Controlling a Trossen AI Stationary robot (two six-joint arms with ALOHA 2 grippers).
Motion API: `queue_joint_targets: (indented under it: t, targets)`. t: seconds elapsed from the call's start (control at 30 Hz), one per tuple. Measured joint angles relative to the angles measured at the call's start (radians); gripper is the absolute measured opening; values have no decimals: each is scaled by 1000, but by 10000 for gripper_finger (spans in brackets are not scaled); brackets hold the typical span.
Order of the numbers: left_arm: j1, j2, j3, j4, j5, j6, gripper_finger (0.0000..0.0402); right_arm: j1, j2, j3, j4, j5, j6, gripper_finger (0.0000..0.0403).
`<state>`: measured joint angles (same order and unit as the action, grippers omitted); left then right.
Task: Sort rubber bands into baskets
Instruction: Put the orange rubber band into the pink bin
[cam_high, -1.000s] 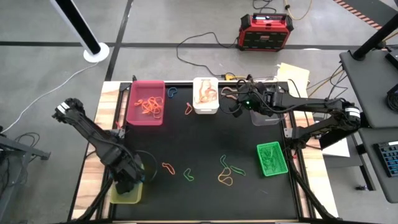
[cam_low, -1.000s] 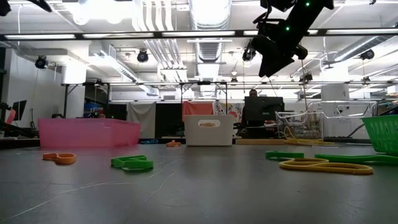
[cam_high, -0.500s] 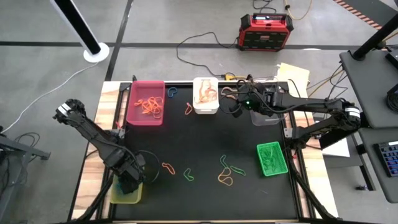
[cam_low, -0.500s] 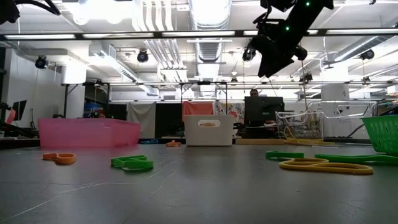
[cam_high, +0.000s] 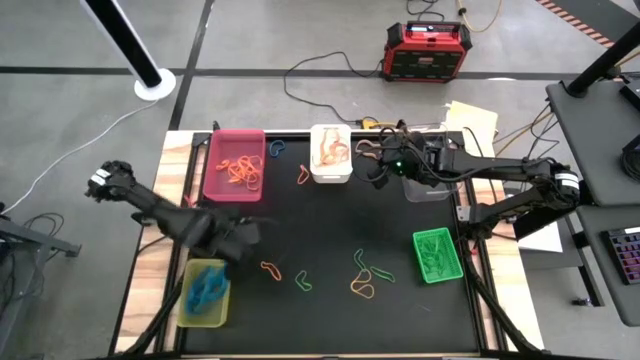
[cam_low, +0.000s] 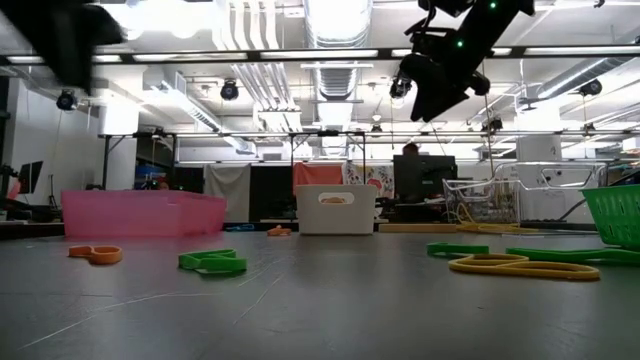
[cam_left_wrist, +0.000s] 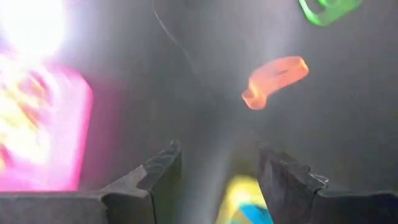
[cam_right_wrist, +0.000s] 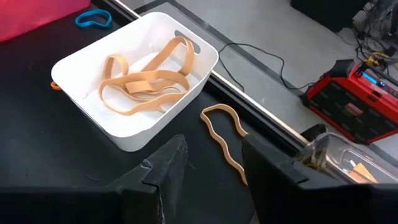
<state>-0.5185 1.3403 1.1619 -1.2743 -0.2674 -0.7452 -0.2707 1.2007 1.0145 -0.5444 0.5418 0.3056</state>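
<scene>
High view shows my left gripper (cam_high: 243, 237) raised over the black mat (cam_high: 330, 230), just beyond the yellow-green basket (cam_high: 190, 312), fingers spread with nothing between them; my left wrist view agrees, the 2 dark fingers (cam_left_wrist: 155, 171) standing apart over bare mat. My right gripper (cam_high: 380, 168) hangs above the far edge of the mat between the white basket (cam_high: 316, 172) and the clear basket (cam_high: 425, 190), jaws parted and holding nothing. I count 5 baskets: pink (cam_high: 213, 186), white, clear, bright green (cam_high: 420, 268) and yellow-green, each with its long axis running from the far side of the table to the near side. Blue bands (cam_high: 208, 288) lie bunched in the yellow-green basket, orange ones (cam_high: 241, 170) in the pink, tan ones (cam_right_wrist: 144, 79) in the white, green ones (cam_high: 437, 253) in the bright green; I cannot count any of these heaps. Loose on the mat near the middle lie about 5 bands: 1 orange (cam_high: 270, 269), 1 green (cam_high: 302, 280), then a cluster of 2 green and 1 yellow-orange (cam_high: 362, 289), mostly lying slantwise. Farther back are 1 blue band (cam_high: 277, 147), 1 red (cam_high: 302, 174), and 1 wavy tan band (cam_right_wrist: 225, 144) beside the white basket, its length running away from the basket corner. My left wrist view is smeared, and the clear basket's contents are hard to make out
</scene>
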Motion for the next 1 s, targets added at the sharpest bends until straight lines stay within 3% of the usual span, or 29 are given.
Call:
queue_joint_targets:
  t: [0.2, 0.43, 0.63, 0.83, 1.0]
  targets:
    - [301, 0, -15, 266, -66, 471, 169, 0, 0, 0, 3, 0, -19, 152]
    - [658, 24, -124, 694, 36, 823, 165, 0, 0, 0, 1, 0, -50, 149]
    - [804, 103, -213, 977, 105, 934, 165, 0, 0, 0, 1, 0, -72, 152]
    - [845, 257, -229, 1093, 93, 973, 165, 0, 0, 0, 1, 0, -83, 157]
    - [883, 355, -226, 1095, 75, 965, 165, 0, 0, -1, 1, 0, -84, 157]
